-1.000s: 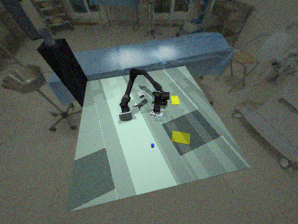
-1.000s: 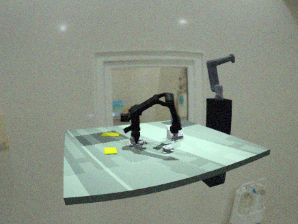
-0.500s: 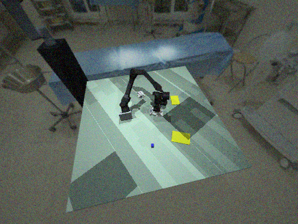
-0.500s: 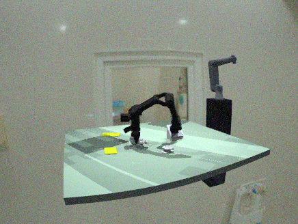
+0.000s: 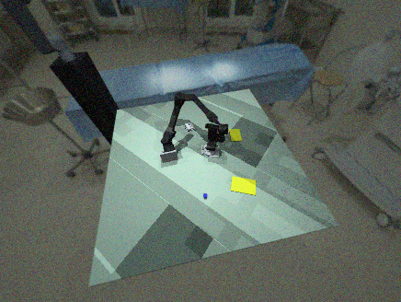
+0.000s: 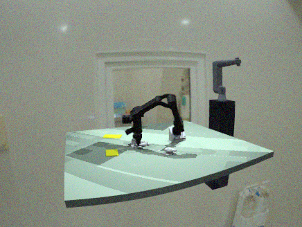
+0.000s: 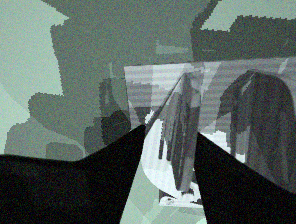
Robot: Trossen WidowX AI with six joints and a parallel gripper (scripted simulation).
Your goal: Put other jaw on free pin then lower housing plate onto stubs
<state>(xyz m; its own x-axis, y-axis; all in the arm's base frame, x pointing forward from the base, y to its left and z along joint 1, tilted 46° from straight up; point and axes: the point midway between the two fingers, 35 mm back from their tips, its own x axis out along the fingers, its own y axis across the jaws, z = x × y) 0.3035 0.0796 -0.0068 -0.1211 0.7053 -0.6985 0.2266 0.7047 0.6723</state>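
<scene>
In the top view, a small white part [image 5: 189,127] [image 6: 170,150], perhaps the housing plate, waits aside; rightward, the gripper [image 5: 211,146] [image 6: 138,143] [image 7: 168,133] grips what seems the loose jaw [image 7: 188,125] upright over the pale base [image 5: 218,153] [image 7: 136,75], presumably for meshing with the arched piece [image 7: 267,120] at wrist-view right

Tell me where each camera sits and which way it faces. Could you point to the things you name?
Top: high over the table [image 5: 138,193] [image 6: 156,171], looking obliquely down; the whole black arm [image 5: 174,121] [image 6: 177,117] shows.
Exterior: off the table's opposite side, looking across it slightly downward; again the whole arm.
Wrist: by the gripper [image 5: 211,147] [image 6: 138,143] [image 7: 168,133], looking past its two dark fingers at the grey upright piece [image 7: 187,120] between them.
Top and exterior share both yellow pieces, near and far swapped.
</scene>
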